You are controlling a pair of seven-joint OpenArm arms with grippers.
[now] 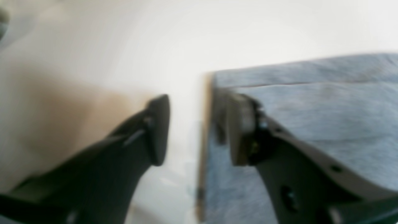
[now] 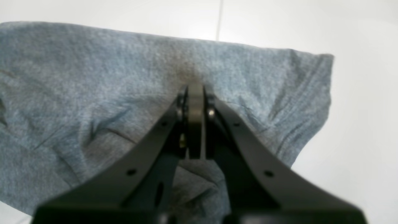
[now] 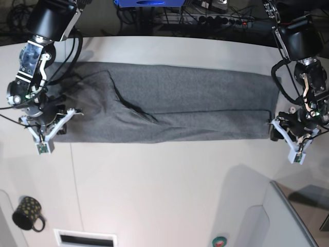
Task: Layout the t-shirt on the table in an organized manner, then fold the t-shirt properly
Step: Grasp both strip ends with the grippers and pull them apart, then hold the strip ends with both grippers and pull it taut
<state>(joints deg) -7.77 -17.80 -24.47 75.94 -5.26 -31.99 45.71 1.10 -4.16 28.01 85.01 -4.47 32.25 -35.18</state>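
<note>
The grey t-shirt [image 3: 180, 103] lies as a long folded band across the far half of the white table [image 3: 154, 190]. At its right end, my left gripper [image 3: 275, 131] stands open. In the blurred left wrist view, the left gripper [image 1: 197, 130] has its jaws apart over the t-shirt's [image 1: 326, 118] side edge, with one finger above the cloth and one above bare table [image 1: 186, 37]. My right gripper [image 3: 60, 121] sits at the band's near left corner. In the right wrist view, the right gripper [image 2: 196, 88] is shut, its pads pinched into the creased t-shirt [image 2: 93, 77].
A dark patterned mug [image 3: 26, 212] stands at the near left of the table. A raised white panel with a grey edge [image 3: 288, 221] fills the near right corner. Cables and a power strip [image 3: 205, 18] run behind the far edge. A thin seam [image 2: 220, 18] crosses the tabletop.
</note>
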